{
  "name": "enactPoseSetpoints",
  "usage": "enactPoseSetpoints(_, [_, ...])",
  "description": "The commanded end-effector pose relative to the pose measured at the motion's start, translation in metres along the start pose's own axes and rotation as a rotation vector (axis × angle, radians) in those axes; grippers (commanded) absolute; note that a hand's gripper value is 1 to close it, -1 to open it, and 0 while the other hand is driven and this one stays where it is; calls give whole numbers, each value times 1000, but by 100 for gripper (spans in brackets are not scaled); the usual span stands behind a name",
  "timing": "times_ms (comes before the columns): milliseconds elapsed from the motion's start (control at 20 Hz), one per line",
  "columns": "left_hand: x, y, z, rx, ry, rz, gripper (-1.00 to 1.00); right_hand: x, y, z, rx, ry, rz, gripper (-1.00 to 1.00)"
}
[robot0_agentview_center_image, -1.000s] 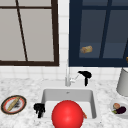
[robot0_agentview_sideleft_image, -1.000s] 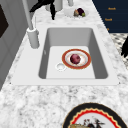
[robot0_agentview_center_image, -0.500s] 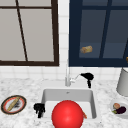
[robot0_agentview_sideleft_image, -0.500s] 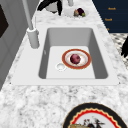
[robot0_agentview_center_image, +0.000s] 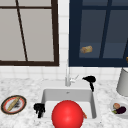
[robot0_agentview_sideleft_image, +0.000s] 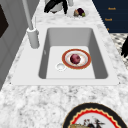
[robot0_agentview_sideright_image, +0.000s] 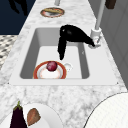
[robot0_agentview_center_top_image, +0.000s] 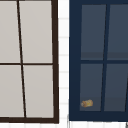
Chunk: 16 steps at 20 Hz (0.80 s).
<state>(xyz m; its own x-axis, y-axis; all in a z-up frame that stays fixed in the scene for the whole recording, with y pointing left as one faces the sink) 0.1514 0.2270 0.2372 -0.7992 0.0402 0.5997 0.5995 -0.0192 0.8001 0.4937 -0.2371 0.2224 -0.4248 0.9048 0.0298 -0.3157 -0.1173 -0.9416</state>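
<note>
The front view faces the sink (robot0_agentview_center_image: 67, 100) and glass-fronted cabinets head-on. The 2 side views look along the bench (robot0_agentview_sideleft_image: 37, 100) from opposite ends, sharing the sink, each nearer. The upper view frames the glass-fronted cabinets at 12 o'clock.

R hand (robot0_agentview_center_image: 90, 80) hangs fingers down, relaxed — L hand (robot0_agentview_center_image: 39, 108) curled.

Patterned plate (robot0_agentview_sideleft_image: 96, 119) cut off at bottom edge, food on it perhaps bread.

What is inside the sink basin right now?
In the sink lies a red-rimmed plate with a dark red round fruit on it, beside the drain. The plate's centre under the fruit is hidden.
</note>
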Motion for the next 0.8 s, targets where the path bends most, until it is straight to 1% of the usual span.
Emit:
enactPoseSetpoints(0, [0, 0, 0, 0, 0, 0, 0, 0, 0, 0, 2, 2, 5, -100])
enactPoseSetpoints(50, [0, 0, 0, 0, 0, 0, 0, 2, 4, 2, 13, -1, -1, -100])
enactPoseSetpoints(100, [0, 0, 0, 0, 0, 0, 0, 2, 5, 9, 3, 4, 4, -100])
enactPoseSetpoints(150, [0, 0, 0, 0, 0, 0, 0, -6, 8, 17, -35, 18, -22, -100])
enactPoseSetpoints(200, [0, 0, 0, 0, 0, 0, 0, -8, 11, 23, -40, 21, -23, -100])
enactPoseSetpoints(250, [0, 0, 0, 0, 0, 0, 0, -8, 12, 28, -27, 32, -18, -100])
enactPoseSetpoints(400, [0, 0, 0, 0, 0, 0, 0, -11, 15, 37, -53, 36, -28, -100])
enactPoseSetpoints(600, [0, 0, 0, 0, 0, 0, 0, -16, 20, 53, -58, 34, -51, -100])
enactPoseSetpoints(750, [0, 0, 0, 0, 0, 0, 0, -14, 27, 71, -66, 34, -55, -100])
